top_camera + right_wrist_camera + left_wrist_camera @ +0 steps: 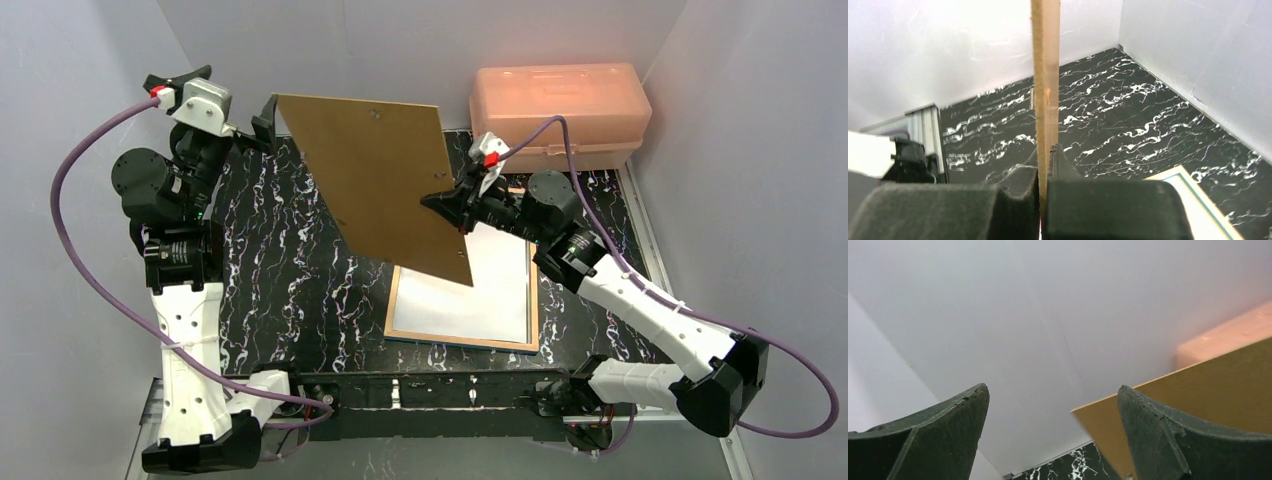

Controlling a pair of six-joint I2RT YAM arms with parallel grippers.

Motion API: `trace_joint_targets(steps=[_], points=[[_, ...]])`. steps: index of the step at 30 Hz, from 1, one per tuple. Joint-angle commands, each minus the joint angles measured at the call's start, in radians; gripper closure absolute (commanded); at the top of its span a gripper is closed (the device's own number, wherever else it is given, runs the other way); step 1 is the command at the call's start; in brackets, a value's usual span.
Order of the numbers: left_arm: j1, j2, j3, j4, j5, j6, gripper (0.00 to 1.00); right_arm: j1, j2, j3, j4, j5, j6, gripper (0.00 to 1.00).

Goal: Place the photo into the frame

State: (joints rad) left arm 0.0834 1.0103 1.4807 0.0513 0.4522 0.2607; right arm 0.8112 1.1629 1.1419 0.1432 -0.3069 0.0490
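Brown flat board (380,170) (thin, rectangular) pinched in right hand (442,203); left hand (262,122) spread wide, empty.

A: Overhead view?
B: From above and behind, looking down on the brown backing board (375,180).
A: Wrist views?
B: Left, near its corner, facing the back wall (1048,315); right, close, edge-on. All three share it.

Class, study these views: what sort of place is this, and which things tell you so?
Likely a robot test booth in a lab: a left arm and right arm bolted at a black marbled table, closed in by plain white walls.
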Motion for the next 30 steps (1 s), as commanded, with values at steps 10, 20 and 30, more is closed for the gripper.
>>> trace_joint_targets(steps=[10,20,30], points=[[0.094,0.016,-0.083,-0.060,-0.195,-0.098,0.02,-0.336,0.019,-0.114,0.668,-0.196,0.859,0.99],[0.181,0.099,-0.280,-0.228,0.228,0.056,0.08,-0.525,0.020,-0.086,0.457,-0.449,1.099,0.99],[0.036,0.118,-0.410,-0.414,0.259,0.235,0.10,-0.702,-0.067,-0.151,-0.076,-0.624,0.872,0.99]])
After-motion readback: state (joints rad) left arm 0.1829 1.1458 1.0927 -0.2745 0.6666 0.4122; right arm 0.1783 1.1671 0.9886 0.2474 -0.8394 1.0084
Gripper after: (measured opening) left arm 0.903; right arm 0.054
